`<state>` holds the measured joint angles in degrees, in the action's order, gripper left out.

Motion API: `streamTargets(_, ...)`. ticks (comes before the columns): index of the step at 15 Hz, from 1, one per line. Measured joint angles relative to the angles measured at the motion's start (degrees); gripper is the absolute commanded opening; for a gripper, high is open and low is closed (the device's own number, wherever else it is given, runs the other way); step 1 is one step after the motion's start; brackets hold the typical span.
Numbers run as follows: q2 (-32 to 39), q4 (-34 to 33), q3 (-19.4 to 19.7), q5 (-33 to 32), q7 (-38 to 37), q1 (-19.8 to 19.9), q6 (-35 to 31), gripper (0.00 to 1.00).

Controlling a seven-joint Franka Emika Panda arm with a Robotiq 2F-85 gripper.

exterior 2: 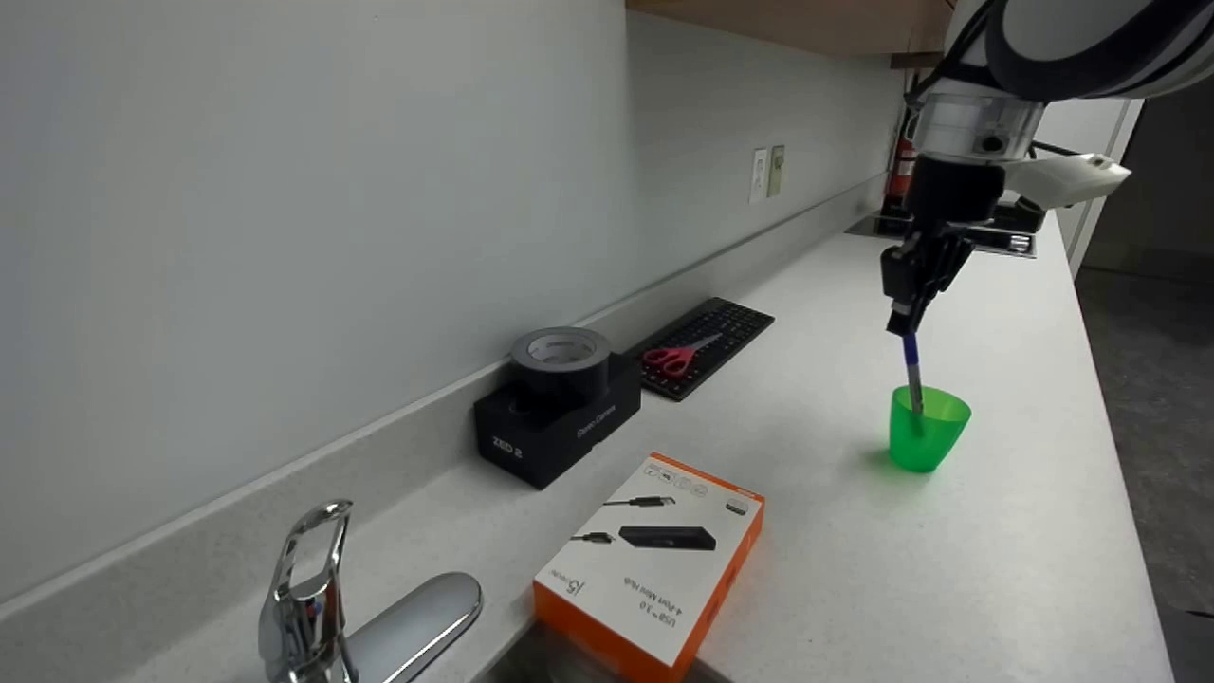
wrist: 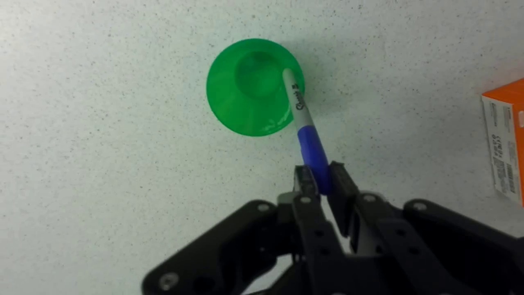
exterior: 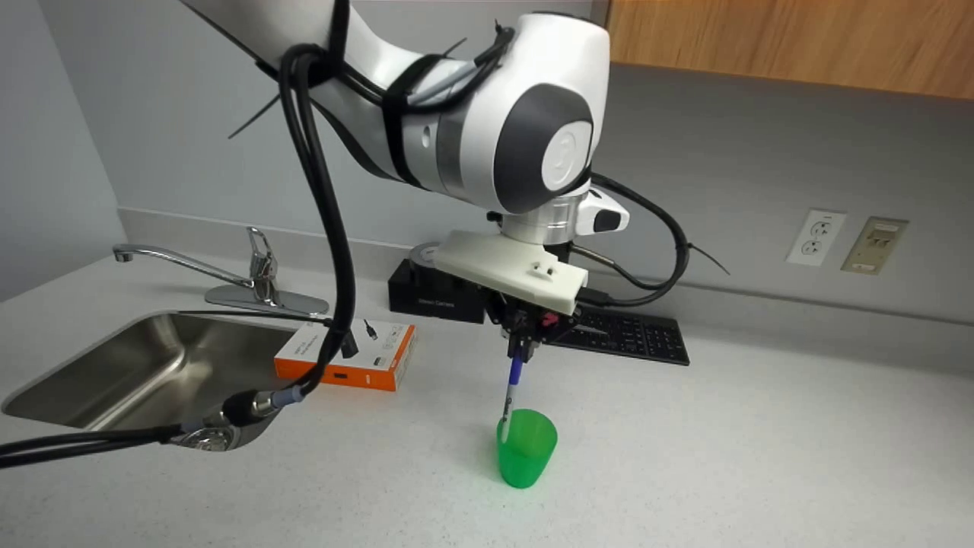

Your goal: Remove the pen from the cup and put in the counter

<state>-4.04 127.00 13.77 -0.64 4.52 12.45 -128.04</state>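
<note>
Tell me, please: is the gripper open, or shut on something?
The gripper is shut on the pen: in the wrist view, its two fingers touch the blue end from both sides. How firmly, I cannot tell.

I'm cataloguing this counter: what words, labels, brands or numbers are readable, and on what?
"ZED 2": black box
"Stereo Camera": black box
"USB 3.0": hub box
"4-Port Mini Hub": hub box
"j5": hub box, letters after it blurred
"Sharpie": pen
Other print too small or blurred: keyboard keys, tape roll, hub box's side label.
</note>
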Motion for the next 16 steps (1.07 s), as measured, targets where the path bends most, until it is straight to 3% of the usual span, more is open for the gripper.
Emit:
streamTargets(10, -12.53, 4.91, -6.03, -0.72, 3.64, -3.48, 10.36, 0.04)
streamTargets(16, -9.56, 5.21, -8.33, -0.65, 3.64, -6.86, 15.5, 0.04)
